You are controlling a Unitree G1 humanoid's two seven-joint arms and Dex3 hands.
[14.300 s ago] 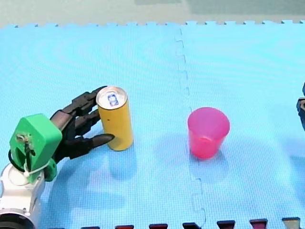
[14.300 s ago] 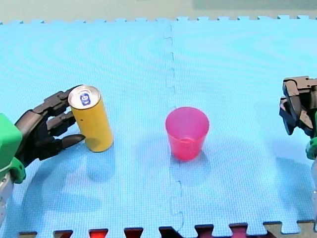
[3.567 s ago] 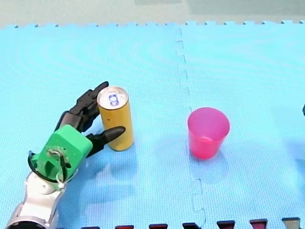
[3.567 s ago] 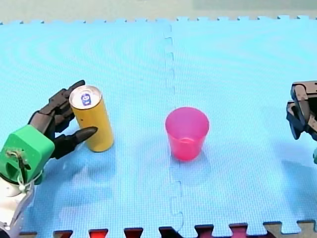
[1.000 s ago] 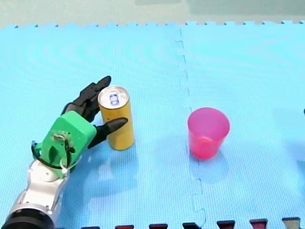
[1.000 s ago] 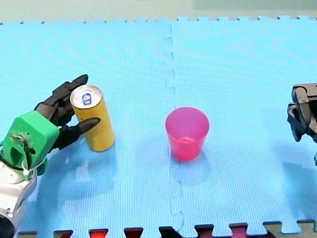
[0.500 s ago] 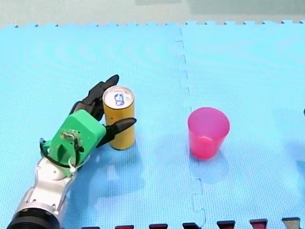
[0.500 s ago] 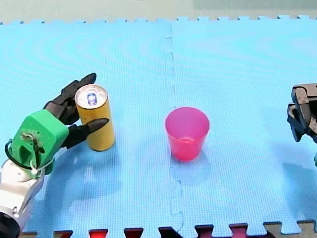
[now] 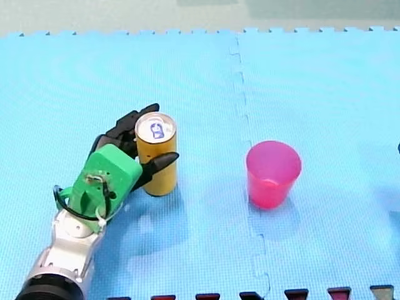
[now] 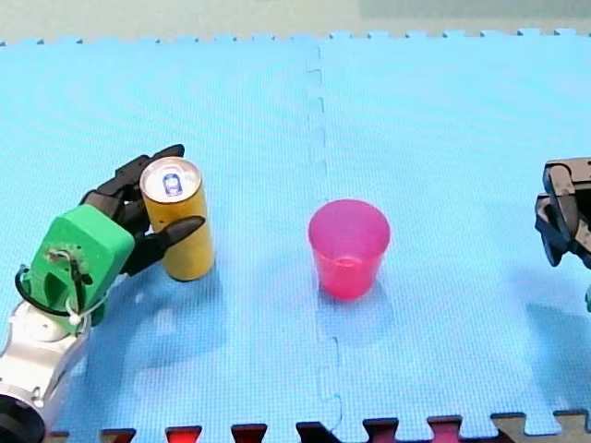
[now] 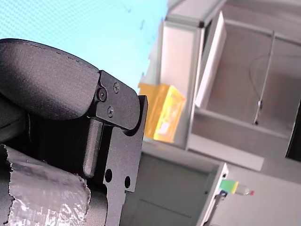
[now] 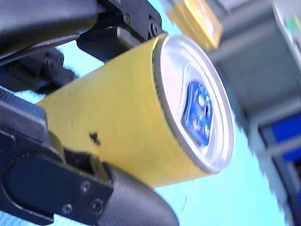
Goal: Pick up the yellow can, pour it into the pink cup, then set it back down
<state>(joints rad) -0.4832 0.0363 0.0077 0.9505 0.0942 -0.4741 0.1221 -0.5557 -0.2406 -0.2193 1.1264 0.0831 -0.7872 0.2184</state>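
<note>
The yellow can (image 9: pixel 156 164) stands on the blue foam mat (image 9: pixel 312 81) at the left, its silver top (image 10: pixel 170 179) facing up. My left hand (image 9: pixel 142 139) is shut on it: black fingers (image 9: pixel 128 122) wrap its far side and the thumb (image 9: pixel 161 161) crosses its front. In the second wrist view the can (image 12: pixel 113 127) lies pressed between the dark fingers (image 12: pixel 84 197). The pink cup (image 9: pixel 273 172) stands upright to the can's right, about a hand's width away. My right hand (image 10: pixel 561 214) is at the right edge of the mat, well away from the cup.
A jigsaw seam (image 9: pixel 240 94) runs front to back across the mat between can and cup. The mat's toothed front edge (image 10: pixel 369 429) lies close to me. Shelving and a yellow box (image 11: pixel 162 113) show in the first wrist view.
My left hand has slid to the right and its fingers have curled in around the can. The can has shifted slightly right and stands straighter. The cup has not moved; my right hand has shifted slightly right.
</note>
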